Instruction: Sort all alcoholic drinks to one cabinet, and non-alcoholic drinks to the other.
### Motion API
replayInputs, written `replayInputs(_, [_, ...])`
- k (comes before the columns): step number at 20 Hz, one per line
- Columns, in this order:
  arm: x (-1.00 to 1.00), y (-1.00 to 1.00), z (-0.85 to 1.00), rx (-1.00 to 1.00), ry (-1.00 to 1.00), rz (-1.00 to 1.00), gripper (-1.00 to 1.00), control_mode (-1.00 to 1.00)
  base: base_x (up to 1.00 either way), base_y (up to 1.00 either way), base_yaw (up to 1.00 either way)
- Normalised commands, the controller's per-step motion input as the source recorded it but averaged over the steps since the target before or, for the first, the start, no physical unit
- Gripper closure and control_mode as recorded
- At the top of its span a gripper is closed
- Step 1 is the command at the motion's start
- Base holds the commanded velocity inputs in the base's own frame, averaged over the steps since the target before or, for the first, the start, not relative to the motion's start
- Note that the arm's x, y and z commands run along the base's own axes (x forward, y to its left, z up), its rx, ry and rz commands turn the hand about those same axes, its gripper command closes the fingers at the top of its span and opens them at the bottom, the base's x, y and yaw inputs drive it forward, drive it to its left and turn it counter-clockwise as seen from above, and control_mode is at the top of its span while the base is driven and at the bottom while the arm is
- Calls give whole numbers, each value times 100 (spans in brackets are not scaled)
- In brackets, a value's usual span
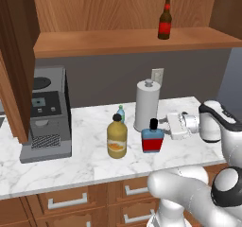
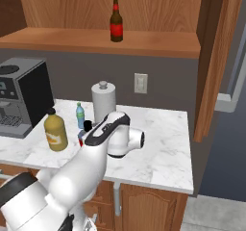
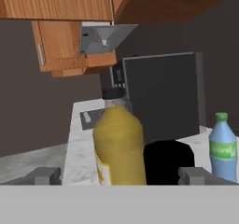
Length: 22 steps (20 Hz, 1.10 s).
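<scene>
Gripper (image 1: 166,124) fingers apart by 1 blue bottle (image 1: 152,140); 2 soft drinks on counter (image 1: 71,164) (1 brown bottle (image 1: 164,25) shelved)

Two base views behind the arm, sharing marble counter (image 1: 71,164), hand view low, close to juice bottle (image 3: 119,143)

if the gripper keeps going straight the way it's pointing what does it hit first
Most likely the squarish blue bottle: its black cap sits between the open gripper fingertips in the hand view. The orange-yellow juice bottle stands farther along, slightly to one side.
</scene>
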Motion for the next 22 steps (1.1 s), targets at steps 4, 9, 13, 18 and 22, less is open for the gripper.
replayInputs(4, [33, 1, -19, 0, 0, 0, -100, -100, 0, 0, 0])
replayInputs(9, [35, 0, -16, 0, 0, 0, -100, -100, 0, 0, 0])
replayInputs(13, [34, 0, -18, 0, 0, 0, -100, -100, 0, 0, 0])
replayInputs(18, [22, 1, -23, 0, 0, 0, -100, -100, 0, 0, 0])
replayInputs(22, [9, 13, -28, 0, 0, 0, -100, -100, 0, 0, 0])
